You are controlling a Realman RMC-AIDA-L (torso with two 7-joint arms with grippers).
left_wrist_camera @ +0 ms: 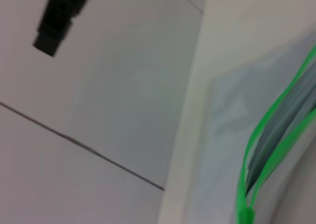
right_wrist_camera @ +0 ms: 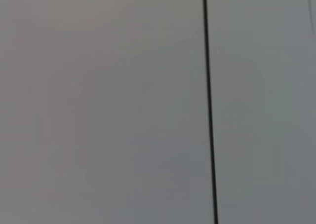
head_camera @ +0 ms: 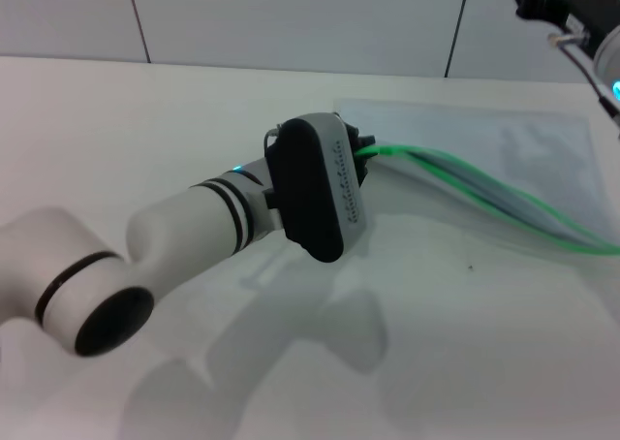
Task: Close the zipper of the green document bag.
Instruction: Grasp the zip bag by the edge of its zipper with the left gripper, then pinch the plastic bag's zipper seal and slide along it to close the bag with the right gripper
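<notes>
Nearest to the robot, the left arm reaches forward across the white table [head_camera: 145, 120], and the left gripper [head_camera: 360, 159] sits at the near-left end of the zipper [head_camera: 465, 190], right where the green strip begins. Its wrist housing hides only part of the fingers in the head view and the left wrist view shows none of them, but they are pinching something, most likely the slider.

Judging by how things lie, the step in hand is the start of the pull: the two green tracks split apart just past the gripper and run open toward the right, so the zipper looks unclosed along nearly all its length. The next move likely calls for a firm hold on the slider tab and a straight draw along the strip to the far right end, low and in line with the edge, while the bag is kept from sliding or bunching up.

Behind the zipper lies the green document bag [head_camera: 504, 144], at right of centre, its edge held up off the table by the left gripper, its mouth gaping.

Farthest back, the right gripper [head_camera: 557, 4] hangs raised at the upper right, well apart from the bag; its finger state is not readable.

By count: one bag, one zipper with two tracks, two grippers.
</notes>
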